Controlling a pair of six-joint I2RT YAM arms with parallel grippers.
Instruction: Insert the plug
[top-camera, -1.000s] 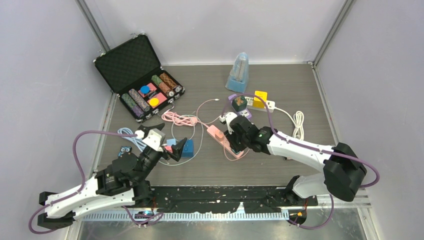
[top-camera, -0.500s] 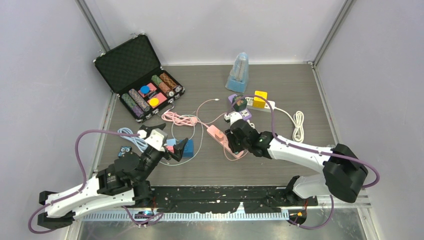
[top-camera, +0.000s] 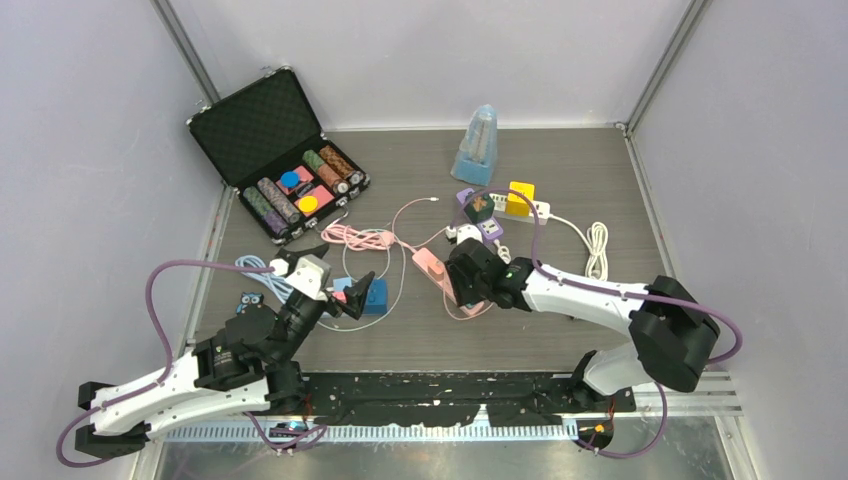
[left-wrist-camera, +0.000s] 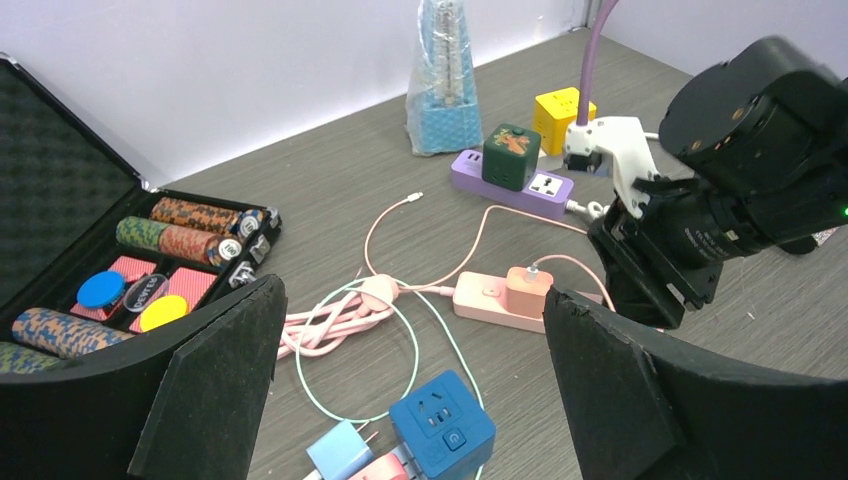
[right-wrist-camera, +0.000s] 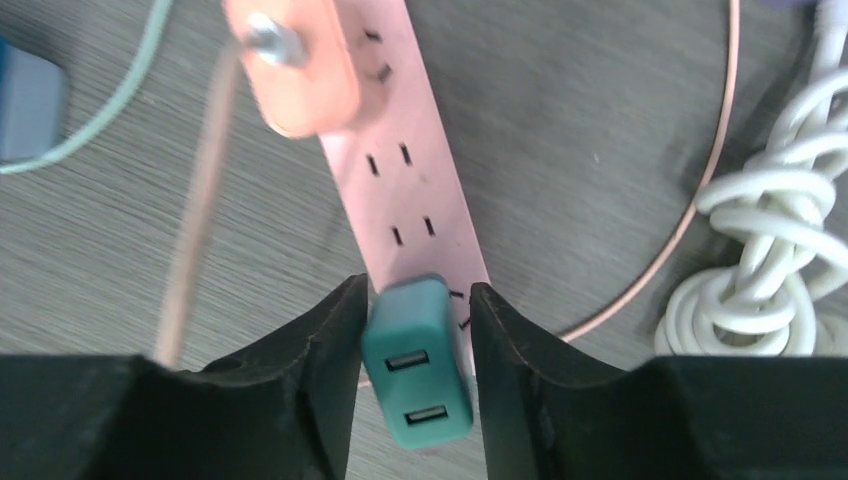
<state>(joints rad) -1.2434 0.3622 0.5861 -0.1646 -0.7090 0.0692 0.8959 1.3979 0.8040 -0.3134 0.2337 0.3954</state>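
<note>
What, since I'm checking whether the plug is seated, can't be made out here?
- Prongs of the green plastic two-port charger plug: hidden under its own body, right wrist view.
- Whether the right fingers grip or merely flank it: contact unclear.
- Top view: the right arm covers the plug.

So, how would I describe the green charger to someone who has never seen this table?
Find the pink power strip in the middle of the table. At its near end, between the fingers of the right gripper, sits the green charger: rounded, with two USB slots, unlike the peach plug at the other end.
</note>
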